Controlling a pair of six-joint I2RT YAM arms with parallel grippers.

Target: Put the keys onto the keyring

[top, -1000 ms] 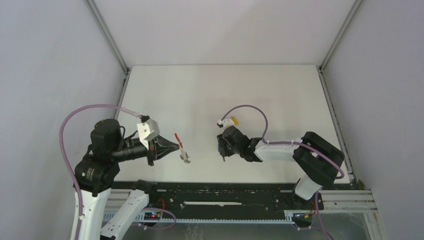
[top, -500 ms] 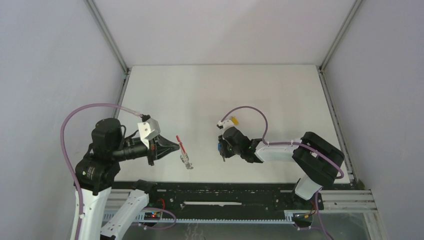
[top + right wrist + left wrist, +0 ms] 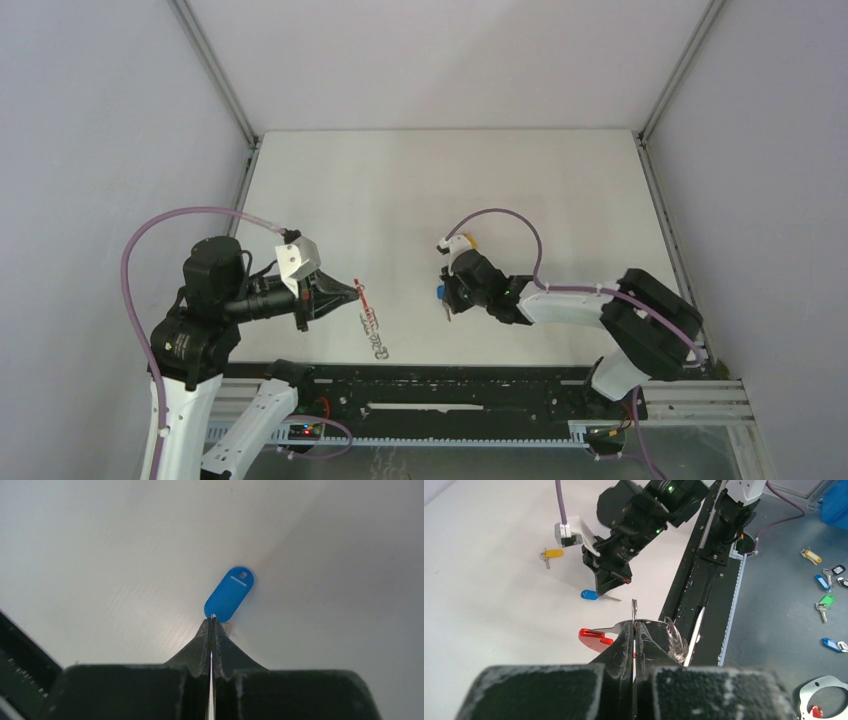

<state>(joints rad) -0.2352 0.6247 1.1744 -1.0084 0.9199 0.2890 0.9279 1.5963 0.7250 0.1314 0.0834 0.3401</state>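
Observation:
My left gripper (image 3: 356, 292) (image 3: 634, 624) is shut on the keyring's thin metal ring (image 3: 634, 611), held edge-up. The keyring's red tag (image 3: 591, 637) (image 3: 363, 297) hangs to one side of the jaws and its grey metal coil (image 3: 676, 641) (image 3: 377, 338) to the other. My right gripper (image 3: 446, 300) (image 3: 212, 621) is shut on the blade of the blue-headed key (image 3: 229, 593) (image 3: 440, 292) (image 3: 588, 594), low over the white table. The yellow-headed key (image 3: 468, 240) (image 3: 553, 553) lies on the table just beyond the right wrist.
A black rail (image 3: 704, 570) runs along the table's near edge between the arm bases. Several spare tagged keys (image 3: 824, 580) lie on the grey floor past it. Grey walls and frame posts (image 3: 215, 80) bound the white table (image 3: 400, 190).
My right gripper has closed on the blue key. The keyring's metal coil has swung down toward the near edge. The left arm has held its place.

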